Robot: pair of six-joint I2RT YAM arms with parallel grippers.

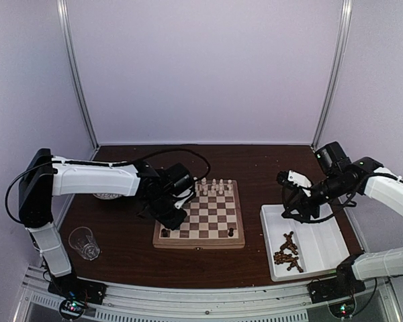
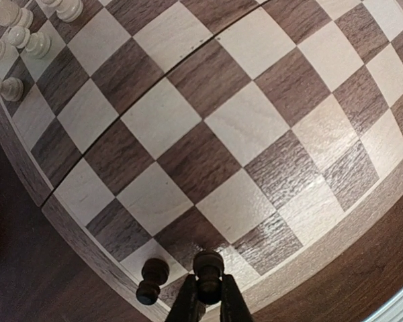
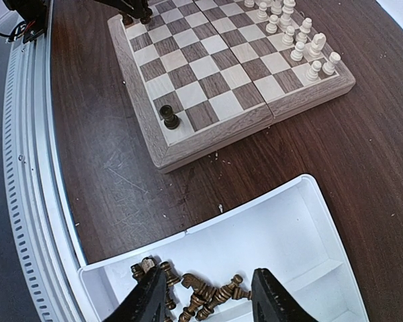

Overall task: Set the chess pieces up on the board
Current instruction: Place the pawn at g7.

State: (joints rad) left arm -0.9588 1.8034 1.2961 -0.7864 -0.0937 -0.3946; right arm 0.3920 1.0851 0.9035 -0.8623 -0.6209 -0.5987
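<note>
Dark brown surface [image 1: 121,261] between pale lilac walls, as I view it from the remote console. Board [image 1: 208,218] lies at centre, and cream-white chess pieces [image 1: 215,184] line its far edge. Left end effector [image 2: 208,287] is clamped on a dark piece [image 2: 208,265] at the near-left corner, just beside a second dark piece [image 2: 152,278] standing there. A lone dark piece [image 3: 170,119] stands at the near-right corner. Right end effector [image 3: 207,278] hangs with its fingers apart above the heap of dark pieces [image 3: 211,293] in the white tray [image 3: 282,228].
</note>
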